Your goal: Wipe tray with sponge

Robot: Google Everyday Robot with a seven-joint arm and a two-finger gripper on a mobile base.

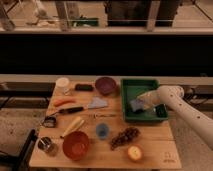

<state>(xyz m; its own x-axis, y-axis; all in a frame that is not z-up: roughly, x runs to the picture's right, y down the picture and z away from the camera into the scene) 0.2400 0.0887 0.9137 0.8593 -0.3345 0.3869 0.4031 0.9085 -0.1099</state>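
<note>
The dark-green tray (129,86) sits at the back right of the wooden table. The blue-grey sponge (135,104) lies inside it, on the left half of the floor. My gripper (142,102) reaches in from the right on the white arm and is down in the tray, right at the sponge, which shows at its tip.
On the table (155,137) left of the tray: a purple bowl (105,85), a black-handled knife (71,110) with a pale-blue wedge (97,103), a small blue cup (102,131), a red bowl (76,145), grapes (124,136), an apple (134,153), a carrot (65,101), a banana (73,126).
</note>
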